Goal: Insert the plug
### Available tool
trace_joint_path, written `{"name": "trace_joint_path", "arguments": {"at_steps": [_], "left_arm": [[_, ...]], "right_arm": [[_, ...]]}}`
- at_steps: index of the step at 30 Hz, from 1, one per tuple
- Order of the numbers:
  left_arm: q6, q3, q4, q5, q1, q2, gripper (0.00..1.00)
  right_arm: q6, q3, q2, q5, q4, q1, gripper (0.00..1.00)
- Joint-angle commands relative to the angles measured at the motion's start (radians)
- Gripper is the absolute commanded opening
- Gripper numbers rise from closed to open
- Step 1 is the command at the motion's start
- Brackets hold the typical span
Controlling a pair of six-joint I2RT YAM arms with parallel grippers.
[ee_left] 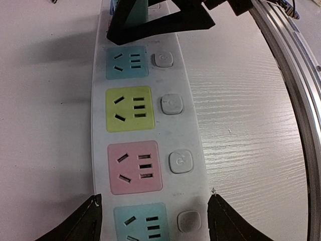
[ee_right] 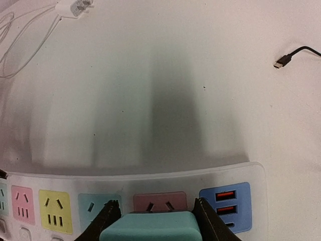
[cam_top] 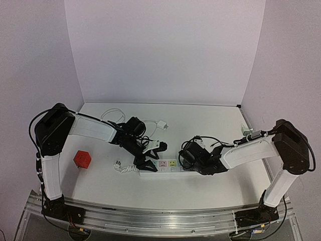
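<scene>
A white power strip (cam_top: 173,170) with coloured sockets lies on the table. In the left wrist view the strip (ee_left: 100,125) runs lengthwise. My left gripper (ee_left: 153,217) straddles its near end, with both fingertips against its long edges. My right gripper (ee_right: 156,212) is shut on a teal plug (ee_right: 150,227) and holds it just over the pink socket (ee_right: 160,201), next to the blue USB panel (ee_right: 225,206). The plug's prongs are hidden. In the top view the left gripper (cam_top: 150,158) and the right gripper (cam_top: 187,161) are both at the strip. The plug also shows in the left wrist view (ee_left: 134,12).
A red cube (cam_top: 82,159) sits at the left. A small white plug (cam_top: 118,164) lies near the strip's left end. A white charger (cam_top: 161,125) with its cable lies behind. A black cable end (ee_right: 281,62) lies at the right. A metal rail (ee_left: 296,100) runs along the near table edge.
</scene>
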Motion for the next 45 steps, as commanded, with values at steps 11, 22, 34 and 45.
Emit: {"name": "trace_joint_path", "arguments": {"at_steps": [11, 22, 34, 45], "left_arm": [[0.012, -0.006, 0.001, 0.006, -0.002, -0.048, 0.71], [0.016, -0.002, 0.0, 0.004, -0.002, -0.046, 0.71], [0.027, 0.0, 0.001, 0.003, -0.001, -0.047, 0.72], [0.026, -0.018, 0.027, 0.003, -0.001, -0.057, 0.73]], "right_arm": [[0.144, -0.227, 0.165, -0.313, -0.193, 0.066, 0.0], [0.045, -0.12, 0.114, -0.302, -0.298, 0.066, 0.18], [-0.06, -0.044, -0.131, -0.295, -0.395, 0.066, 0.62], [-0.145, -0.007, -0.232, -0.434, -0.416, 0.048, 0.92]]}}
